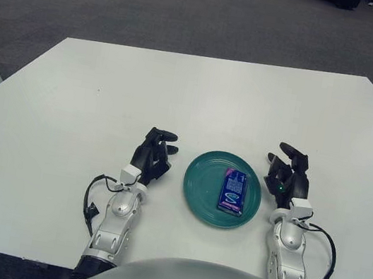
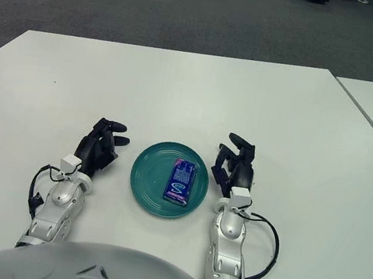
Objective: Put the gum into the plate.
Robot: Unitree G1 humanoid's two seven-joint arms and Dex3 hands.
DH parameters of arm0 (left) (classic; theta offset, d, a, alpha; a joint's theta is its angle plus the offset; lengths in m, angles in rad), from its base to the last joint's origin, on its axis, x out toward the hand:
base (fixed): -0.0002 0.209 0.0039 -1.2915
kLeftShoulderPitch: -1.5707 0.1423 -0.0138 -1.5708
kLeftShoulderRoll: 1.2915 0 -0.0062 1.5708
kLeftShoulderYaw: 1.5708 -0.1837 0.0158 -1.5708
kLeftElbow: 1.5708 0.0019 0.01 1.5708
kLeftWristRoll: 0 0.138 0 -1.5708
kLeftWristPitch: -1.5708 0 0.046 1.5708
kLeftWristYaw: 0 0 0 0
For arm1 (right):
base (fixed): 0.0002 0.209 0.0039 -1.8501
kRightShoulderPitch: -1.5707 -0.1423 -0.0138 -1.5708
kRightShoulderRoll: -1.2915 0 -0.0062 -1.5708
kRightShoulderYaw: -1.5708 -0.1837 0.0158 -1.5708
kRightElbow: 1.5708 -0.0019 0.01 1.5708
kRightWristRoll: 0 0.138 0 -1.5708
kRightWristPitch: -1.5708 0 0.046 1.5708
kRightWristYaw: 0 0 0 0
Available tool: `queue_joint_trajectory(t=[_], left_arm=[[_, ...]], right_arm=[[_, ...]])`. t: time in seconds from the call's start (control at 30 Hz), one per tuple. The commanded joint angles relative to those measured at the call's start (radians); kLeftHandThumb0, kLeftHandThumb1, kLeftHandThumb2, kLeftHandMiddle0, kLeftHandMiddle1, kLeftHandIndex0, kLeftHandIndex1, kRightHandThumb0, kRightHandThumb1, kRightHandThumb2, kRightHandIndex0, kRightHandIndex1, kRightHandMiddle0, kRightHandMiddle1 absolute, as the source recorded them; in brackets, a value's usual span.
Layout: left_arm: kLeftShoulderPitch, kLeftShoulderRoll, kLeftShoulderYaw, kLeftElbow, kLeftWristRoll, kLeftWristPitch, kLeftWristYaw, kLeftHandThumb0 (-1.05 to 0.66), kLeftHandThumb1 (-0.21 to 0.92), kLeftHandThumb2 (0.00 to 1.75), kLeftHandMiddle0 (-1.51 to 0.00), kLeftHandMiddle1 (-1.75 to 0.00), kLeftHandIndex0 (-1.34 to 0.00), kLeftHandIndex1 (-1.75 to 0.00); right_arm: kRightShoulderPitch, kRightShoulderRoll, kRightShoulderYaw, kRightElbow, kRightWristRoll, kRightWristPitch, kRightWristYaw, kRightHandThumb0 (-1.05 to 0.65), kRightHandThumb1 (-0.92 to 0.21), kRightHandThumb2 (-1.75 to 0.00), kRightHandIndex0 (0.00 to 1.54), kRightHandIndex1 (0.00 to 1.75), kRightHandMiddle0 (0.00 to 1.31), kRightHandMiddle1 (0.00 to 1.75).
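Looks done: the gum [image 1: 233, 192] is lying in the plate [image 1: 200, 185] near the bench [image 1: 201, 92] front edge. Left hand [image 1: 152, 154] and right hand [image 1: 288, 175] are seen flanking it, fingers relaxed, nothing held. Only pulling back is called for.

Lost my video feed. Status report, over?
Left hand and right hand flank green round plate, holding nothing. Blue gum pack lies in plate. No obstructions.

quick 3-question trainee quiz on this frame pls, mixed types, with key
1. True or false: the gum pack lies inside the teal plate.
2. Which hand shows to the plate's left: left hand or right hand?
3. Multiple choice: what does either hand hold? A) gum pack B) plate C) nothing

Key: 1 true; 2 left hand; 3 C, both hands show beside the plate on the white table, holding nothing.
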Motion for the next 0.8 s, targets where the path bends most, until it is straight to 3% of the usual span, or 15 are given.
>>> queue_joint_trajectory(t=[0.0, 0.37, 0.77], left_arm=[[0.012, -0.001, 0.000, 0.013, 0.002, -0.007, -0.007, -0.71, 0.92, 0.89, -0.59, -1.51, -0.48, -1.60], [0.052, -0.044, -0.016, 0.010, 0.005, -0.039, 0.002, -0.66, 0.92, 0.83, -0.59, -1.72, -0.53, -1.70], [0.098, -0.061, -0.027, -0.022, -0.008, -0.059, 0.005, -0.67, 0.92, 0.83, -0.57, -1.75, -0.49, -1.70]], right_arm=[[0.049, -0.004, -0.019, 0.053, 0.023, 0.052, 0.006, -0.64, -0.92, -0.75, 0.35, 0.66, 0.00, 1.11], [0.081, -0.009, -0.025, 0.041, 0.026, 0.037, 0.022, -0.65, -0.92, -0.74, 0.36, 0.64, 0.00, 1.11], [0.169, -0.016, -0.018, -0.057, 0.020, 0.026, 0.036, -0.62, -0.92, -0.68, 0.39, 0.64, 0.00, 1.11]])
